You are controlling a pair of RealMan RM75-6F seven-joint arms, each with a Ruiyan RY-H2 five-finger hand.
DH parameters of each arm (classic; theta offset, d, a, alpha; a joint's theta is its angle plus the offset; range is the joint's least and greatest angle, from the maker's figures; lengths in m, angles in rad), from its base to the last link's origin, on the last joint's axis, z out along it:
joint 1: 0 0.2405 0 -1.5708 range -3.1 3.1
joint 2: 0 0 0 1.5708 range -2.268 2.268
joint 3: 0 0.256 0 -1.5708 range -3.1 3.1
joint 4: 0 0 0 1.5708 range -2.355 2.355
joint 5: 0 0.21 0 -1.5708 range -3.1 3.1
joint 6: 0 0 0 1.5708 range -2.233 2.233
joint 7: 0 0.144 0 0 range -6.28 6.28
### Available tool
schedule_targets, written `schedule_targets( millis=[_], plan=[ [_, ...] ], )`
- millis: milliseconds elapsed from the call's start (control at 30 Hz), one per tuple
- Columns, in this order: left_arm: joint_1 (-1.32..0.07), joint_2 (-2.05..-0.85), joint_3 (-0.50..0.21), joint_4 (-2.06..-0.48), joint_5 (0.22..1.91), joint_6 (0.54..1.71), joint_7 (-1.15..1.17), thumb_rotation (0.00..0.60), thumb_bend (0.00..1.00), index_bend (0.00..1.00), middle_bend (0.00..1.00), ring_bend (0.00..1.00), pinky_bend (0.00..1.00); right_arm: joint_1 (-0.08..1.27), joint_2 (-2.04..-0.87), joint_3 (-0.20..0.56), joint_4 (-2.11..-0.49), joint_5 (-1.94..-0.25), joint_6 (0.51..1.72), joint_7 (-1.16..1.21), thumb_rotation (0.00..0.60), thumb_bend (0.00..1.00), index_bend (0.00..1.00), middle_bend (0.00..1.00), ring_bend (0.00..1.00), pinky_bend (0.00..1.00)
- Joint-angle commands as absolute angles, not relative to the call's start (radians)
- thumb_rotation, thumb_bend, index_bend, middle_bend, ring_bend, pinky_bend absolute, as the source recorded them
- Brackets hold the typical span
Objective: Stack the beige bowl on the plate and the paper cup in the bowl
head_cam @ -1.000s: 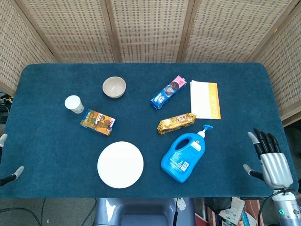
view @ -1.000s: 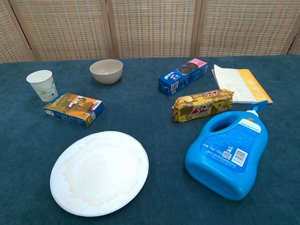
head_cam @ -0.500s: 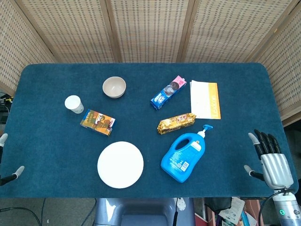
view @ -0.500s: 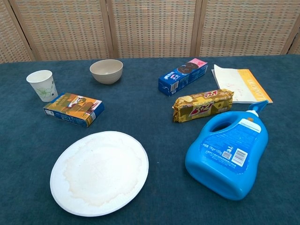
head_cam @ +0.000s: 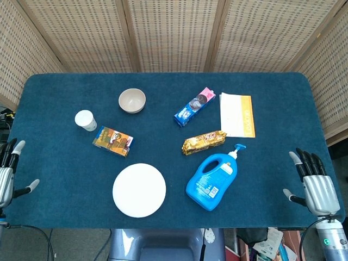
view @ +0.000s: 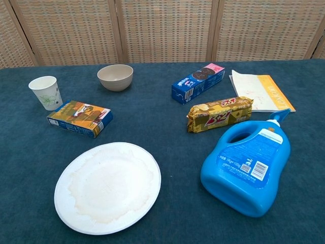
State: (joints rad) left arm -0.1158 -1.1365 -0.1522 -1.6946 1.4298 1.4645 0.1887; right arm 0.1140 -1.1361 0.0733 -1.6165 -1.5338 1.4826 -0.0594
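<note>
The beige bowl [head_cam: 132, 100] [view: 115, 77] stands empty at the back left of the blue table. A white paper cup [head_cam: 85, 120] [view: 45, 92] stands upright further left. The white plate [head_cam: 139, 190] [view: 108, 186] lies bare near the front edge. My left hand [head_cam: 7, 173] hangs past the table's left edge, fingers spread, holding nothing. At the front right corner my right hand [head_cam: 317, 188] is also spread and empty. Neither hand shows in the chest view.
A small snack box [head_cam: 113, 141] lies between cup and plate. A blue detergent bottle [head_cam: 212, 179] lies right of the plate. Behind it are a gold biscuit pack [head_cam: 204, 142], a blue cookie pack [head_cam: 194, 106] and a booklet [head_cam: 236, 115]. Wicker screens close the back.
My left hand has moved further into view at the table's left edge. The right hand has drifted slightly down. Nothing on the table has moved.
</note>
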Motion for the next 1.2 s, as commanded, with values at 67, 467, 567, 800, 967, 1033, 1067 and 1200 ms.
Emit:
schedule_targets(
  millis=[67,467,567,800,967,1033,1067,1200],
  plan=[
    [-0.244,-1.156,-0.245,-1.692,1.338,1.346,0.268,0.600,0.11,0.06,0.00,0.00,0.00,0.117,-1.141,0.078,-1.604,-1.519,1.472,-0.040,0.600,0.15,0.00,0.00,0.00,0.00],
    [-0.472,-1.251,-0.345,-1.565,1.174,1.152,0.387,0.600,0.18,0.16,0.00,0.00,0.00,0.119,-1.135,0.095,-1.591,-1.478,1.455,0.005,0.600,0.15,0.00,0.00,0.00,0.00],
    [-0.528,-1.285,-0.360,-1.512,1.143,1.115,0.415,0.600,0.19,0.19,0.00,0.00,0.00,0.119,-1.137,0.097,-1.581,-1.470,1.452,0.017,0.600,0.15,0.00,0.00,0.00,0.00],
    [-0.662,-1.374,-0.384,-1.366,1.026,1.000,0.472,0.600,0.21,0.23,0.00,0.00,0.00,0.117,-1.134,0.102,-1.569,-1.451,1.446,0.025,0.600,0.15,0.00,0.00,0.00,0.00],
    [-0.749,-1.451,-0.382,-1.225,0.956,0.926,0.509,0.600,0.22,0.26,0.00,0.00,0.00,0.114,-1.130,0.104,-1.565,-1.439,1.443,0.034,0.600,0.15,0.00,0.00,0.00,0.00],
    [-0.785,-1.489,-0.379,-1.158,0.927,0.892,0.520,0.600,0.23,0.26,0.00,0.00,0.00,0.114,-1.129,0.105,-1.562,-1.436,1.441,0.039,0.600,0.15,0.00,0.00,0.00,0.00],
    [-0.800,-1.505,-0.379,-1.130,0.916,0.878,0.523,0.600,0.23,0.27,0.00,0.00,0.00,0.114,-1.128,0.106,-1.561,-1.434,1.440,0.041,0.600,0.15,0.00,0.00,0.00,0.00],
    [-0.890,-1.608,-0.379,-0.965,0.876,0.799,0.531,0.600,0.24,0.29,0.00,0.00,0.00,0.118,-1.131,0.110,-1.548,-1.422,1.426,0.056,0.600,0.15,0.00,0.00,0.00,0.00]
  ],
)
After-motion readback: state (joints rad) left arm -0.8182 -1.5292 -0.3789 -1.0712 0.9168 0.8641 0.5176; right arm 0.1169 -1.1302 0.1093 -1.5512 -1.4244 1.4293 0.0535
